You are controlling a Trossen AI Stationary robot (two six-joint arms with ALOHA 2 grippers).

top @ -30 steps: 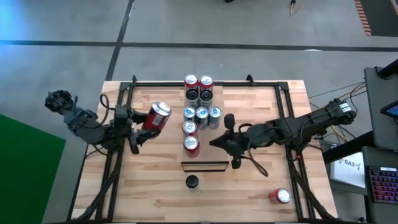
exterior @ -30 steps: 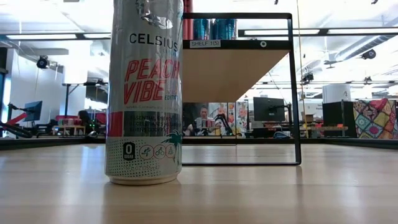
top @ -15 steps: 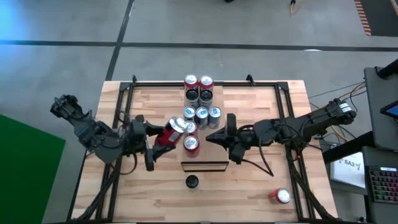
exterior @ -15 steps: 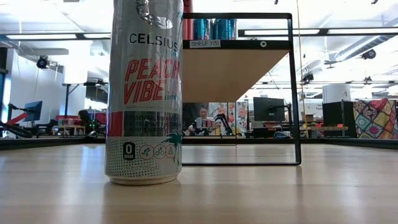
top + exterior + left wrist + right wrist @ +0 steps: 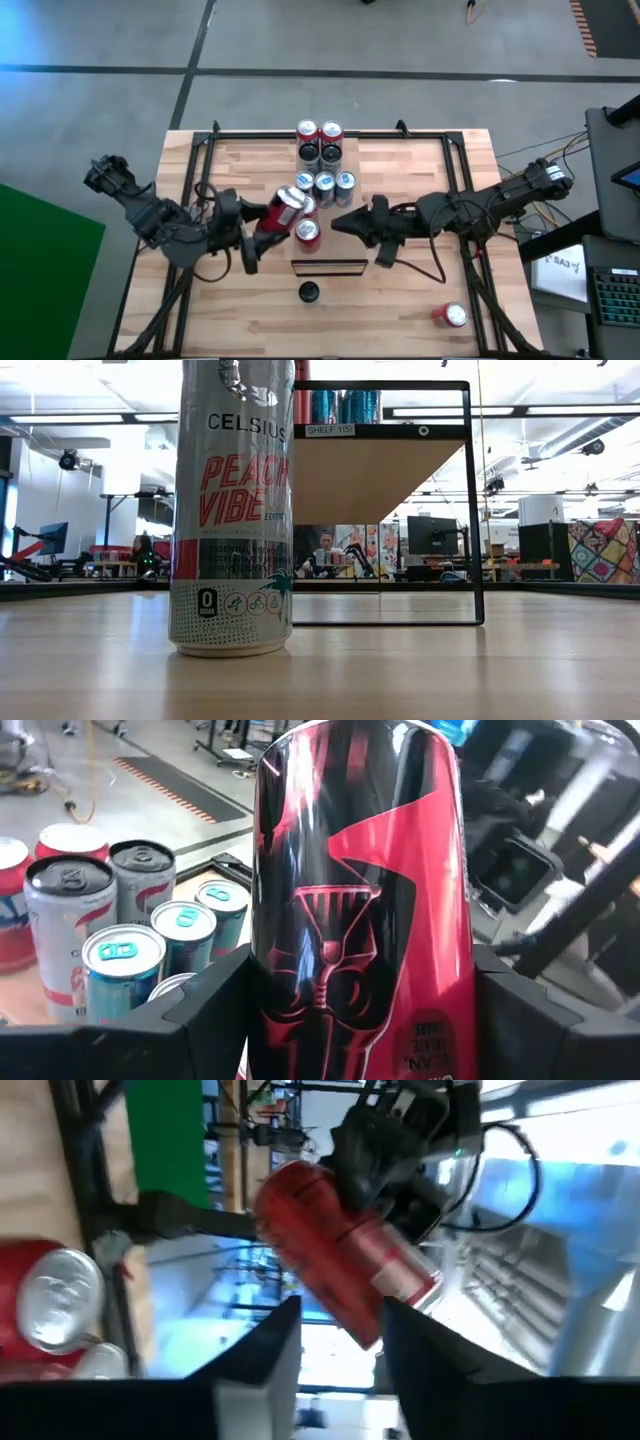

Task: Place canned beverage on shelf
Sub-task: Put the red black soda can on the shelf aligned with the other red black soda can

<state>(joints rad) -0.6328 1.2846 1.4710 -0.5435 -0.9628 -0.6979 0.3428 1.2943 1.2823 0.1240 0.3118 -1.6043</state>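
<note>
L hand (image 5: 255,232) is gripping a red can (image 5: 281,212) round its body, fingers (image 5: 205,1005) pressing on both sides w/ the can filling the space between them. Can is hanging tilted in the air, its silver top leaning toward the shelf (image 5: 322,190) and sitting right over the near-left corner of the can cluster there.

Shelf is carrying several cans: two red-topped ones (image 5: 319,131) at its far end w/ two dark-topped ones just nearer, three blue-topped cans (image 5: 325,183) mid-shelf, and two more red ones (image 5: 308,231) at the near end, the closest of them just beside the held can.

R hand (image 5: 340,223) is hovering on the other side of the shelf from the L hand, near its front end, fingers pointing at the held can, standing narrowly apart w/ nothing between them.

Off the shelf, a tall Celsius can (image 5: 233,510) is standing upright on the worktop (image 5: 420,170) just in front of the shelf's near end. Another red can (image 5: 450,315) is standing upright near the worktop's front-right corner, well apart from the shelf.
</note>
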